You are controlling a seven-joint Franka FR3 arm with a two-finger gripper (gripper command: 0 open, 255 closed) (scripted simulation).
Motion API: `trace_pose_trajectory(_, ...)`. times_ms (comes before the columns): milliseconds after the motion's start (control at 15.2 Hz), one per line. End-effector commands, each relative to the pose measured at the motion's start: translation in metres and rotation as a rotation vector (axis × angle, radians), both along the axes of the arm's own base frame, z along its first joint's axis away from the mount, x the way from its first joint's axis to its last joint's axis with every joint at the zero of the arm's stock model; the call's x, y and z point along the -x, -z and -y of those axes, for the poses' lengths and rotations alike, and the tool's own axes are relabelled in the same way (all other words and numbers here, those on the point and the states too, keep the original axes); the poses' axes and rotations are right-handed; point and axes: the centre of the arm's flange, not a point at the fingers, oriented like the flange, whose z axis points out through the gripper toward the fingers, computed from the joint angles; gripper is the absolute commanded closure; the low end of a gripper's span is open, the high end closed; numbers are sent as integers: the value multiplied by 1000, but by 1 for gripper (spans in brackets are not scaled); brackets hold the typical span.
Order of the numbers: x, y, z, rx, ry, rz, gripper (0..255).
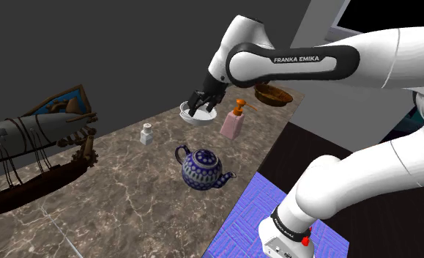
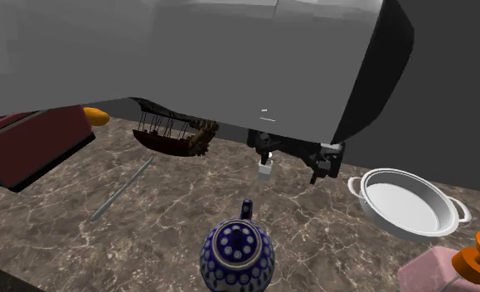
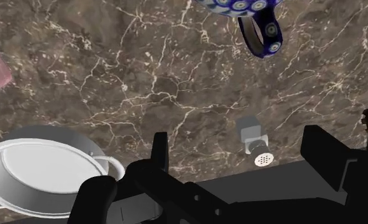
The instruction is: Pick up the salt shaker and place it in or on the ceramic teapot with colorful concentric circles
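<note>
Near the back edge of the brown, white-veined marble surface (image 1: 129, 198) stands one small white salt shaker with a holed cap (image 1: 146, 134) (image 2: 265, 170) (image 3: 253, 137), upright and on the side away from the robot's stand. One black two-finger claw (image 1: 203, 102) (image 2: 294, 162) (image 3: 235, 135) hangs above the surface with its fingers spread wide. In the wrist view the shaker sits low between them, nearer one finger, and neither finger touches it.

One round dark-blue ceramic teapot with white dotted circles (image 1: 203, 170) (image 2: 237, 253) (image 3: 260, 28) rests close to the surface edge that faces the stand, apart from the shaker.

Toward the far end lies one shallow white two-handled pan (image 1: 188, 114) (image 2: 404, 203) (image 3: 42, 172). Just beside it stands one pink soap dispenser with an orange pump (image 1: 232, 123) (image 2: 433, 270). One brown wooden bowl (image 1: 274, 94) sits at the far corner, beyond the dispenser.

Along the edge at the shoulder view's left rests one dark model sailing ship with rigging (image 1: 34, 157) (image 2: 173, 133). In the second exterior view one thin grey rod (image 2: 122, 191) lies flat on the marble between the ship and one dark-red box (image 2: 31, 145).
</note>
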Motion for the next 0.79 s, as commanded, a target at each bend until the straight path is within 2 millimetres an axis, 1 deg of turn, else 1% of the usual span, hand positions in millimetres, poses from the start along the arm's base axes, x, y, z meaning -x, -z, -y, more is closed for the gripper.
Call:
trace_pose_trajectory(0, -15, 20, -11, 2, -5, 14, 0)
trace_pose_trajectory(726, -97, 118, -74, 20, -31, 78, 0)
